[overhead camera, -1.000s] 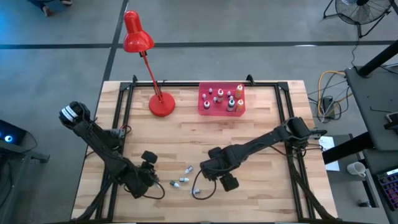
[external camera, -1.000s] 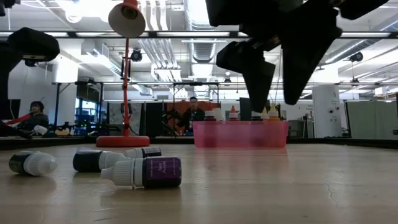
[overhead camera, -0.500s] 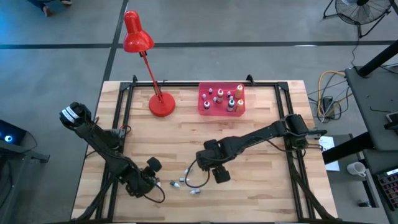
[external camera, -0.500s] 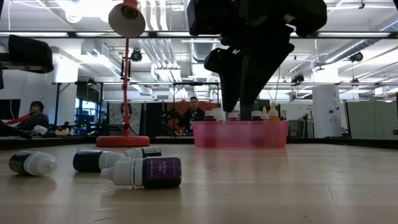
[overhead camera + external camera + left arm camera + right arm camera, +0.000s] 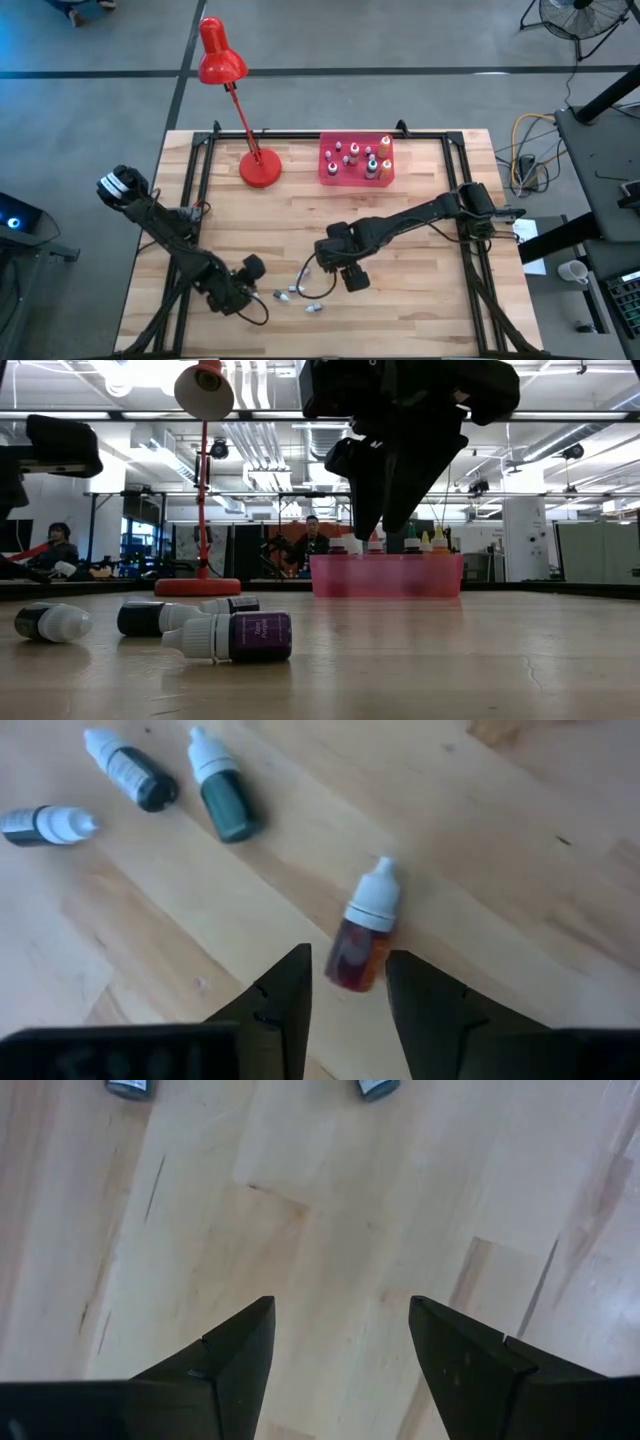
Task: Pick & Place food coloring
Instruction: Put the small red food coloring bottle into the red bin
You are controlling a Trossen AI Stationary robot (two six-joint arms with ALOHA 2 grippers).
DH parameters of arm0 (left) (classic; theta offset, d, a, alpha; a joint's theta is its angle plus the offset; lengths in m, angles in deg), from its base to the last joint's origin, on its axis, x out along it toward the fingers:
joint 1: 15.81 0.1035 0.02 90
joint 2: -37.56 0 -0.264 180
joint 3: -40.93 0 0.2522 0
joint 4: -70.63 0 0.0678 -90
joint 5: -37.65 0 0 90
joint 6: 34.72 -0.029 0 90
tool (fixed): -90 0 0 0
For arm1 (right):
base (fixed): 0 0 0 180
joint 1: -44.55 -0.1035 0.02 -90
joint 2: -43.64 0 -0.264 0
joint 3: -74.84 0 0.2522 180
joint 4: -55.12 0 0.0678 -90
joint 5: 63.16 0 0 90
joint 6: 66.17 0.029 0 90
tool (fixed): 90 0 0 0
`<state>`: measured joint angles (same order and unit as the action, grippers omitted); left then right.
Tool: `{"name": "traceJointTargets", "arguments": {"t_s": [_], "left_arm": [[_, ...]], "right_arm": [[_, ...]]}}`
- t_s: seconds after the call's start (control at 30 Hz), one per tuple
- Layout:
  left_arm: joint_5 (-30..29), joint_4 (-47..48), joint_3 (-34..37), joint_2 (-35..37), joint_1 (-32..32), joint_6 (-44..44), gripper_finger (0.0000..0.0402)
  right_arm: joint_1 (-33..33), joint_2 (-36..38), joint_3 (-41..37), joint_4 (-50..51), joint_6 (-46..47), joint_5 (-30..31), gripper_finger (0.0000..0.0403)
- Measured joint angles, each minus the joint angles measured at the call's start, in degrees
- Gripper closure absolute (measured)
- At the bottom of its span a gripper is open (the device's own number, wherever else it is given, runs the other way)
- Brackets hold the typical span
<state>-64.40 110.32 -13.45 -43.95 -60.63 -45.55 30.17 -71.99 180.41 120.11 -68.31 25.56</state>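
Note:
An orange-brown food coloring bottle (image 5: 362, 935) with a white cap lies on its side on the wood. My left gripper (image 5: 347, 992) hangs open just above it, a fingertip on either side of its base end, touching nothing; in the high view it (image 5: 256, 288) is at the near left. Three more bottles (image 5: 225, 792) lie farther off. My right gripper (image 5: 340, 1330) stands open over bare wood near the table's middle (image 5: 328, 262), pointing down, with two bottle ends (image 5: 378, 1087) beyond its fingers. The low view shows several bottles (image 5: 235, 637) lying on their sides.
A pink tray (image 5: 327, 172) with several bottles standing in it sits at the far middle of the table. The red desk lamp's base (image 5: 260, 167) stands to the tray's left. A loose cable (image 5: 318, 290) hangs from my right arm.
My right gripper has gone toward the table's left edge and a little toward the far edge, and now stands near the loose bottles. My left gripper has rolled about its own axis and sunk slightly toward the orange-brown bottle. The bottles have not moved.

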Motion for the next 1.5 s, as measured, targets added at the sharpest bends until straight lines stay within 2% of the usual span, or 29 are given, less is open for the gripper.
{"name": "traceJointTargets", "arguments": {"t_s": [0.13,0.43,0.8,1.1,1.33,1.5], "left_arm": [[0.5,-1.2,0.5,0.0,1.3,0.0,0.0296],[6.9,-5.1,2.7,0.0,3.9,0.0,0.0296],[7.6,-5.9,4.3,0.0,6.3,0.3,0.0344],[7.5,-8.3,4.3,0.0,9.3,2.8,0.0343],[5.4,-8.2,4.3,0.0,11.4,15.3,0.0348],[-2.3,-8.3,4.3,0.8,11.7,23.5,0.0349]], "right_arm": [[0.1,0.0,0.0,0.0,-0.3,0.0,0.0179],[0.2,0.0,0.0,-0.9,-1.0,0.0,0.0179],[0.2,0.0,0.0,-1.3,-1.0,0.0,0.0179],[0.2,0.0,0.0,-1.7,1.6,0.0,0.0179],[0.2,1.1,0.0,-0.9,11.1,0.2,0.0179],[0.1,5.1,-1.2,-0.8,13.2,8.1,0.0179]]}}
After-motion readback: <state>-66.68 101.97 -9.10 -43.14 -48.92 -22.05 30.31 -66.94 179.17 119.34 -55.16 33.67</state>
